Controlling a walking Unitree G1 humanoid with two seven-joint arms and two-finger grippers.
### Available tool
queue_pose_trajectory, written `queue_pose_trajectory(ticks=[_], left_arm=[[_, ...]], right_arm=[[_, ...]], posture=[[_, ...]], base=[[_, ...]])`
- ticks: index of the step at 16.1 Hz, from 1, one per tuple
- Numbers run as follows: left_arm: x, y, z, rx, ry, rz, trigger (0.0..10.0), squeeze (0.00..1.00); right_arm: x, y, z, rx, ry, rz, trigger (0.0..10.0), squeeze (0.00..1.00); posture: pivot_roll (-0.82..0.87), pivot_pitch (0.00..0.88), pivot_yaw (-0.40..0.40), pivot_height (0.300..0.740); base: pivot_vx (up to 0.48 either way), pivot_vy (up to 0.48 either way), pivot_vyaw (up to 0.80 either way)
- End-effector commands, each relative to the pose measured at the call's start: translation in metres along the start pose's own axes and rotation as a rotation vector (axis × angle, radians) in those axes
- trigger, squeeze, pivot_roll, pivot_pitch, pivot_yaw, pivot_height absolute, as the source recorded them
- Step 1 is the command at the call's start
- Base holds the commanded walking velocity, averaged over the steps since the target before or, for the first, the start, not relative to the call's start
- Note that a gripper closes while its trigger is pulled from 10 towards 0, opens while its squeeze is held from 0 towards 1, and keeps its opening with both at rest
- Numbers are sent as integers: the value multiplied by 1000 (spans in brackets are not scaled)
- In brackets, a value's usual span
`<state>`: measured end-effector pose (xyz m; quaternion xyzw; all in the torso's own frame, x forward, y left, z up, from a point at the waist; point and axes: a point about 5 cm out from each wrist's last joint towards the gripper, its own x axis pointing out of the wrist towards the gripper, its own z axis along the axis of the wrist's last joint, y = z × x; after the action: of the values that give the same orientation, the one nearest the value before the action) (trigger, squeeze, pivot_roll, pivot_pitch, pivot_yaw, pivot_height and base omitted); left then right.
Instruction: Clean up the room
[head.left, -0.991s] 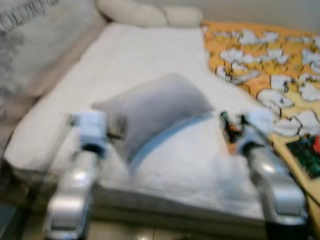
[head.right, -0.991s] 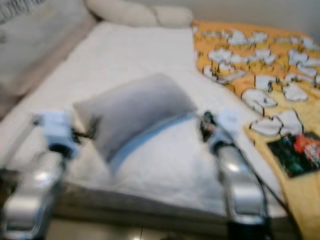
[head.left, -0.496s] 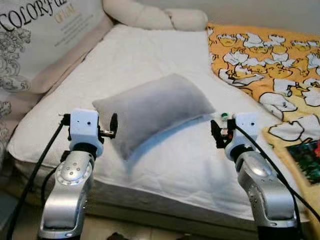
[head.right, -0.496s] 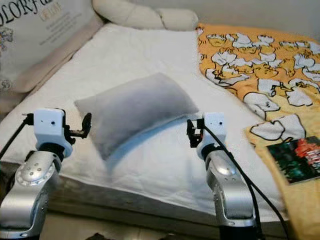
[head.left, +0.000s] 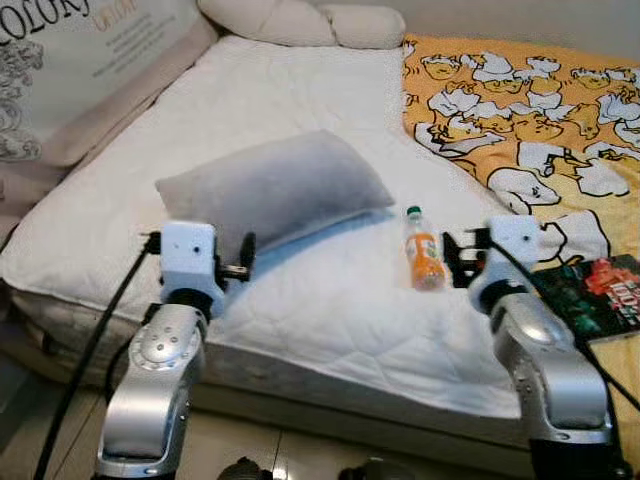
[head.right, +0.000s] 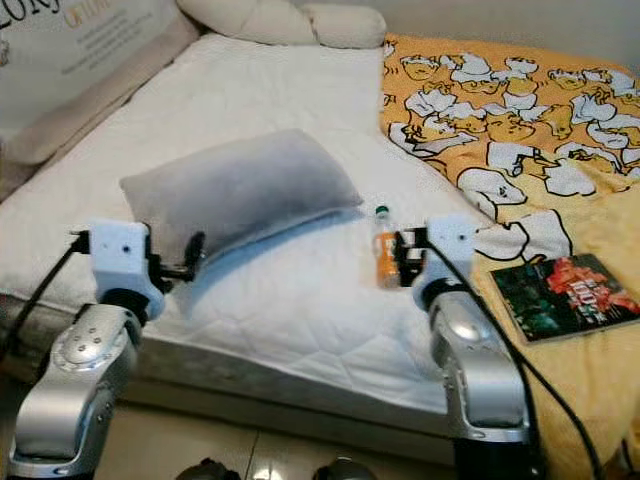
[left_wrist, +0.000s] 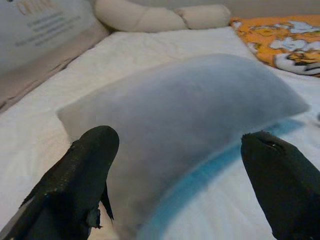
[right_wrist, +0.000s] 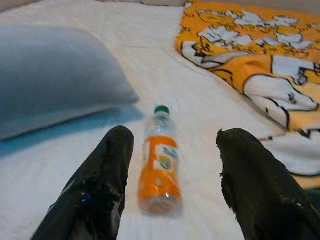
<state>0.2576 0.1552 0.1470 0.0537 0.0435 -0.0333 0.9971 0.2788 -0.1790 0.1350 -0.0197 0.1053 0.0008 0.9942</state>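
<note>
One orange bottle (right_wrist: 160, 165) (label unreadable).

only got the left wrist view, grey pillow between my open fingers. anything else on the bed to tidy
Observer: Yes, an orange bottle with a green cap lies on the white mattress, beside the grey pillow.
Operator: which gripper is nearer it
Observer: The right gripper, open, with the bottle lying ahead between its fingers.
Operator: anything past that
Observer: A book lies on the orange duck blanket to the robot's right.
</note>
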Motion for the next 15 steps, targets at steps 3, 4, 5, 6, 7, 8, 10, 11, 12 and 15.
queue_pose_trajectory(ticks=[3, 4, 5, 6, 7, 8, 10, 11, 12, 15], left_arm=[[-6, -7, -1, 34, 4, -67, 10000, 0], [-7, -5, -1, 33, 9, -59, 10000, 0], [-7, -5, -1, 33, 9, -59, 10000, 0], [-7, -5, -1, 33, 9, -59, 10000, 0], [-7, -5, -1, 33, 9, -59, 10000, 0], [-7, -5, -1, 33, 9, -59, 10000, 0], [-4, 10, 8, 88, -16, -60, 10000, 0], [-3, 12, 13, 121, -26, -80, 10000, 0], [-2, 12, 15, 126, -29, -99, 10000, 0], [-3, 9, 21, 145, -31, -174, 10000, 0]], right_arm=[[-1, 2, 3, 37, -10, 30, 10000, 1000], [0, 3, 4, 50, -12, 38, 10000, 1000], [0, 3, 4, 50, -12, 38, 10000, 1000], [0, 3, 4, 50, -12, 38, 10000, 1000], [0, 3, 4, 50, -12, 38, 10000, 1000], [0, 3, 4, 50, -12, 38, 10000, 1000], [39, 0, 9, 1, 96, 45, 10000, 1000], [59, 2, 14, -20, 120, 45, 10000, 1000], [67, 3, 15, -35, 140, 43, 10000, 1000], [90, 3, 19, -22, 181, 40, 10000, 1000]], posture=[[-44, 78, -45, 740], [-44, 80, -46, 740], [-44, 80, -46, 740], [-44, 80, -46, 740], [-44, 80, -46, 740], [-44, 80, -46, 740], [-33, 106, -27, 740], [-26, 125, -21, 740], [-21, 145, -19, 740], [-10, 203, -19, 740]], base=[[0, 0, 0], [0, 0, 0], [0, 0, 0], [0, 0, 0], [0, 0, 0], [0, 0, 0], [0, 0, 0], [0, 0, 0], [0, 0, 0], [0, 0, 0]])
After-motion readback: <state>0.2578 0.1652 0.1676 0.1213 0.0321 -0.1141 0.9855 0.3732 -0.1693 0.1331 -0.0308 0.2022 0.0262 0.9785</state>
